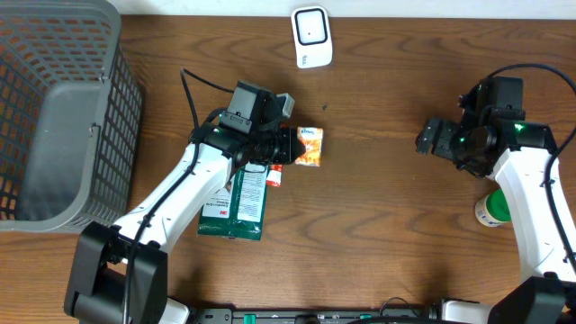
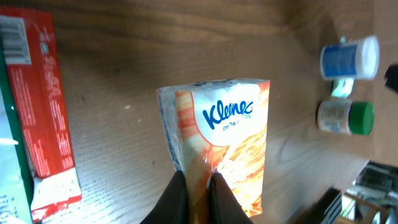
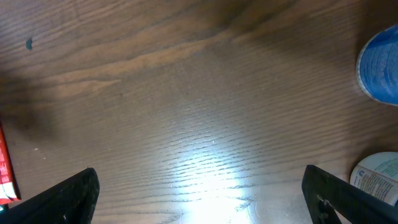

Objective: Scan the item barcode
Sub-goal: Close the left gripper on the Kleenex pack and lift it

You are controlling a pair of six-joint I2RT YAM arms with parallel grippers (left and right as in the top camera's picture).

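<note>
Over the table (image 1: 378,225), outstretched left claw (image 2: 198,185) pinches the Kleenex pack (image 2: 227,124), perhaps lifted.

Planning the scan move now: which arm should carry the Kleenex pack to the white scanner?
Left. The left gripper is shut on the Kleenex pack, near the scanner; the right gripper hangs open and empty, farther off.

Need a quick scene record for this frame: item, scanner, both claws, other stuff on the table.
item: Kleenex pack, orange and white, logo visible
left claw: shut on the Kleenex pack's edge
right claw: open, empty, over bare table
scanner: white, near the far table edge, apart from the pack
other: grey basket, green packet, red box, green-lid bottle, white-lid bottle
</note>
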